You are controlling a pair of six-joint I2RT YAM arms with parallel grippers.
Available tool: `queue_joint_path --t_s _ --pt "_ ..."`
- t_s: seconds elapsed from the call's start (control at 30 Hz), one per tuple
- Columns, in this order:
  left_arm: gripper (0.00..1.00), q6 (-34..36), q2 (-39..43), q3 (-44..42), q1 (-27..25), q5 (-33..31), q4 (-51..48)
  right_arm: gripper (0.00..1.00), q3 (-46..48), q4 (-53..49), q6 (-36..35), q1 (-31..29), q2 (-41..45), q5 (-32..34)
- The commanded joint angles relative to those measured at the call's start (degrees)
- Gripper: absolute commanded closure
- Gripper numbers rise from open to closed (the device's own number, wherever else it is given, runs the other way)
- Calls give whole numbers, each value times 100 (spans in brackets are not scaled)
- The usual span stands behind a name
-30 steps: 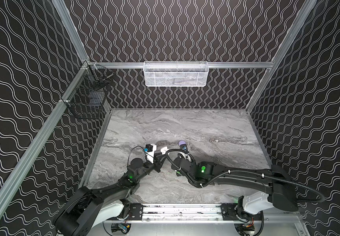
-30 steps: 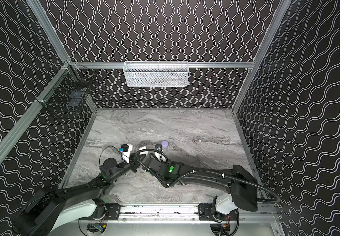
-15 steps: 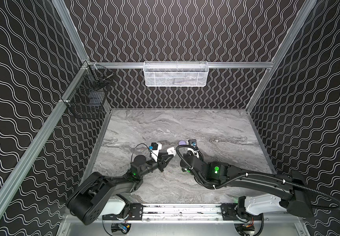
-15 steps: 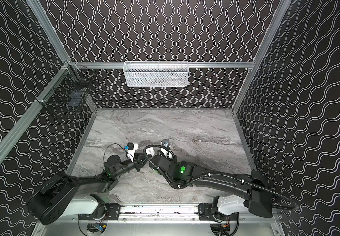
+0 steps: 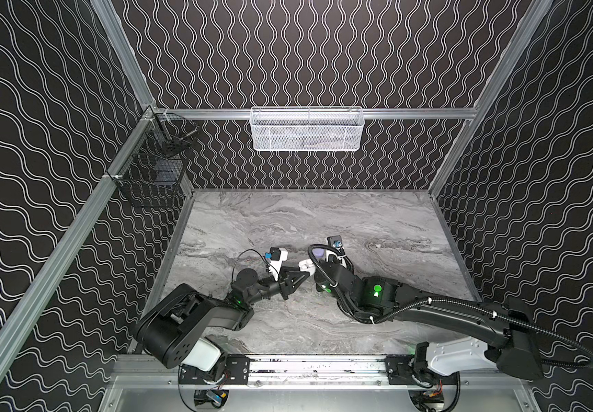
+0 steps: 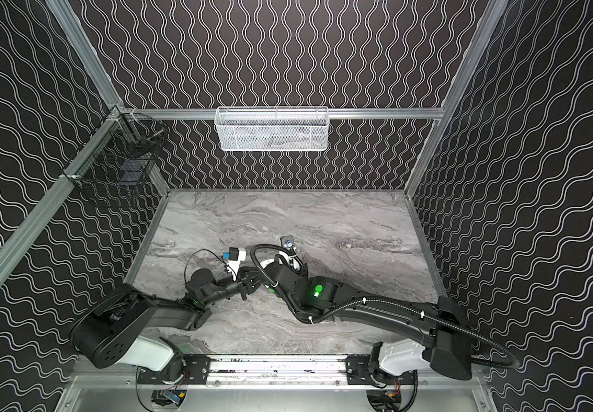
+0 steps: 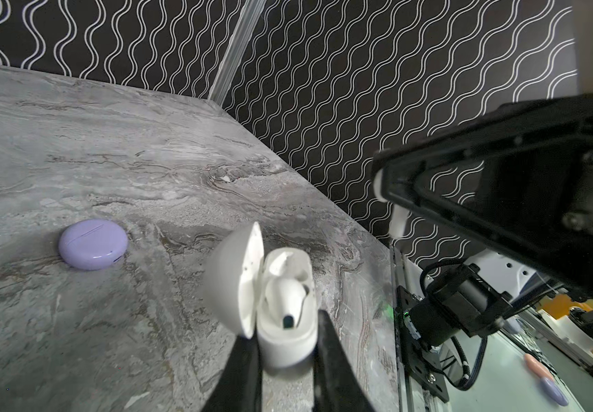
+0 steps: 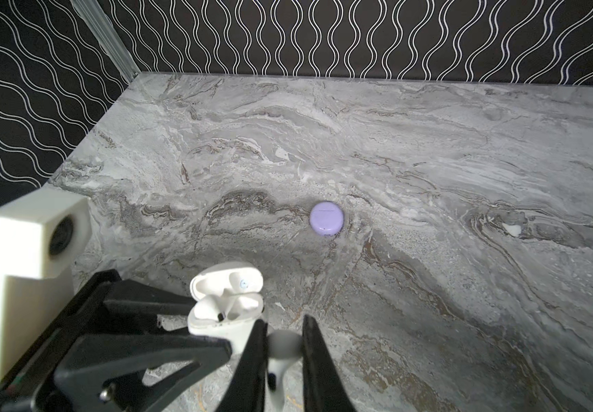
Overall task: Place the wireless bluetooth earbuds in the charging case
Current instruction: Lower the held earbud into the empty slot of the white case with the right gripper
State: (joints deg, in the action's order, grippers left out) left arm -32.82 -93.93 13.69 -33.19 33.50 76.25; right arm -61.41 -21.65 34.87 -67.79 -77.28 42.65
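My left gripper (image 7: 286,353) is shut on the base of a white charging case (image 7: 287,347), held upright with its lid (image 7: 238,278) swung open. One white earbud (image 7: 284,296) sits in the case. My right gripper (image 8: 282,339) is shut on the head of another white earbud (image 8: 284,344), stem pointing down, close beside the case (image 8: 225,306) without touching it. In a top view the case (image 5: 305,265) shows between the two wrists, above the marble tabletop. A closed lavender case (image 8: 326,218) lies on the table just beyond them.
A white mesh basket (image 5: 306,129) hangs on the back wall and a black wire basket (image 5: 152,174) on the left wall. Patterned walls enclose the marble table (image 5: 377,221) on three sides. A metal rail (image 5: 316,365) runs along the front edge.
Both wrists have drifted a little to the right, and the right arm's elbow has swung right. Both grips are unchanged.
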Motion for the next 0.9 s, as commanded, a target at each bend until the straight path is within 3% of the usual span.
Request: queue_joint_path --t_s 0.0,0.5,0.87 --pt "100 -33 21 57 -25 87 221 90 -56 216 -127 93 -42 -111" --pt "100 521 631 132 -297 -149 -741 90 -230 474 -321 315 -244 -393" --pt "100 570 691 141 -322 -161 -817 90 -363 530 -391 311 -331 -508"
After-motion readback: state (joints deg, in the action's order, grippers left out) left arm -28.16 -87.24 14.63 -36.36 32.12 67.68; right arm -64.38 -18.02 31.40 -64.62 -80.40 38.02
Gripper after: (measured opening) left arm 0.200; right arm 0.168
